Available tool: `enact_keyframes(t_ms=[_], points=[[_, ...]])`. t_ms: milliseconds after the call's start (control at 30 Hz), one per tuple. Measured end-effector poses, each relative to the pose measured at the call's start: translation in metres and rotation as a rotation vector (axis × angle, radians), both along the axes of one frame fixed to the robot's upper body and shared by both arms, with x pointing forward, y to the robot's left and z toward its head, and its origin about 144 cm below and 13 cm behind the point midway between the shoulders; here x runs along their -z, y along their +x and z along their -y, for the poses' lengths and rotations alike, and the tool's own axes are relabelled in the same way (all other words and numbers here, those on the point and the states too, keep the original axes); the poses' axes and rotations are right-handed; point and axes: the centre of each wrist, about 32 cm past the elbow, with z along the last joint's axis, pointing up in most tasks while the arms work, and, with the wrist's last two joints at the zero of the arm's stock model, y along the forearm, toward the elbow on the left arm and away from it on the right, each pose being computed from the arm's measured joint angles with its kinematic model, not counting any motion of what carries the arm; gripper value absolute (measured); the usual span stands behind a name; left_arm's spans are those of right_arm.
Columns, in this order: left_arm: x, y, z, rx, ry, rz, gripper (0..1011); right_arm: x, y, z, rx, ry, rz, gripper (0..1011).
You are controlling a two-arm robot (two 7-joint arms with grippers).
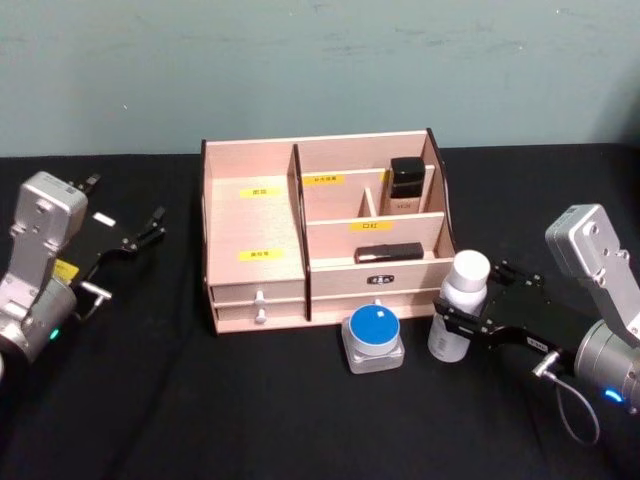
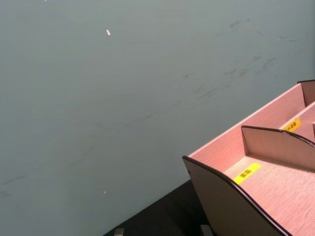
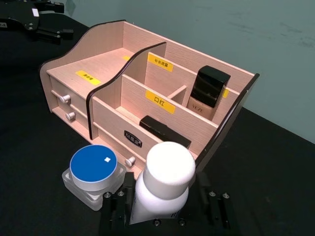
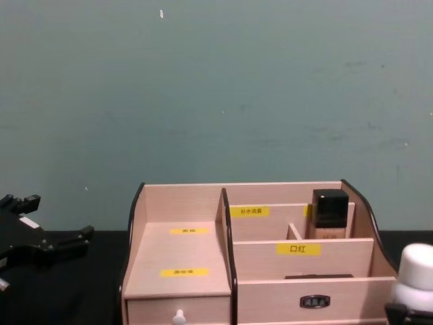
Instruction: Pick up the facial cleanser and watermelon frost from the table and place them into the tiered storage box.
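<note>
Starting at our left, we are holding the left gripper [image 1: 122,215] spread open and idle above the black table [image 1: 200,420], well apart from the tiered storage box [image 1: 250,160]. Moving rightward, we are reading yellow labels on the box's steps. One says "口红" [image 3: 160,102], while the others are too small to make out. A black-capped bottle [image 3: 206,93] in a rear compartment is showing letters that look like "VEZE". In front of the box's right drawer a blue-lidded jar [image 1: 373,332] is sitting, just beside the white bottle [image 1: 462,290]. We cannot tell which of these two is the cleanser. Our right gripper [image 1: 462,328] is closing around the upright white bottle, its long axis vertical. The box's compartments are lying behind and to the left of that gripper, so we are judging the right arm the nearer one.
</note>
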Motion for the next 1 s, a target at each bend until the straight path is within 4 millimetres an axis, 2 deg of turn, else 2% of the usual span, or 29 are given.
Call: enact_keyframes(t_ms=[67, 200, 800, 1000], points=[[0.0, 0.0, 0.0, 0.0, 0.0, 0.0, 1001, 0.0, 0.0, 0.0, 0.0, 0.0, 0.0, 759], [0.0, 0.0, 0.0, 0.0, 0.0, 0.0, 1001, -0.0001, -0.0002, 0.0, 0.0, 0.0, 0.0, 622], [0.0, 0.0, 0.0, 0.0, 0.0, 0.0, 1001, -0.0001, -0.0005, 0.0002, 0.001, 0.002, 0.002, 618], [0.0, 0.0, 0.0, 0.0, 0.0, 0.0, 1001, -0.0068, -0.0031, 0.0006, 0.002, 0.015, 0.022, 618]])
